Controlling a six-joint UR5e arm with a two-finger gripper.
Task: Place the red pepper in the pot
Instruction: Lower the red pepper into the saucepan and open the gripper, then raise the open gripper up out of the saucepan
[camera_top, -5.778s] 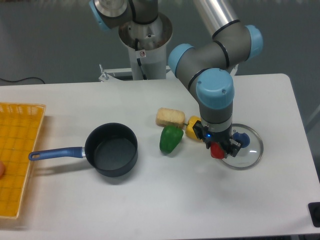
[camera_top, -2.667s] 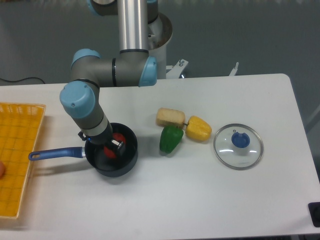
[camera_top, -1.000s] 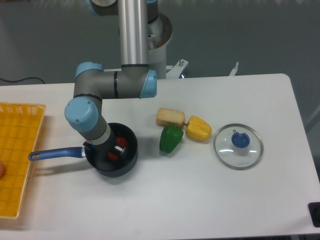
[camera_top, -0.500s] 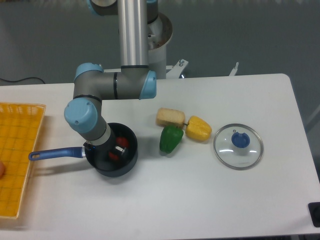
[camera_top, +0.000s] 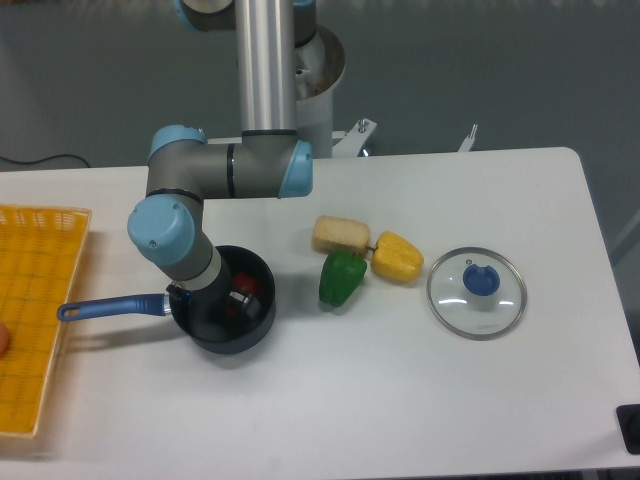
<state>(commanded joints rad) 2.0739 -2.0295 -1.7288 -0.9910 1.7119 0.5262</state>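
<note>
The arm reaches down at left of centre of the frame, its gripper (camera_top: 237, 300) lowered inside the pot (camera_top: 200, 325), whose blue handle points toward the left edge. The red pepper (camera_top: 248, 287) shows as small patches of red beside the gripper tip, within the pot's rim. Since 5.8 s ago, the pepper has been carried from beside the glass lid (camera_top: 477, 292), at right of centre, across to the pot. Over the last second the arm has scarcely moved, while the visible red has shifted slightly between the fingers. Whether the fingers are spread or still pinching the pepper cannot be told, since the wrist hides much of them. The pepper appears to be at or near the pot's floor, so the task seems nearly complete; withdrawal, at least, remains. The green pepper (camera_top: 342, 277), yellow pepper (camera_top: 397, 256) and a beige block (camera_top: 341, 234) lie clustered at centre, unmoved. An orange basket (camera_top: 40, 300) occupies the left edge.
</note>
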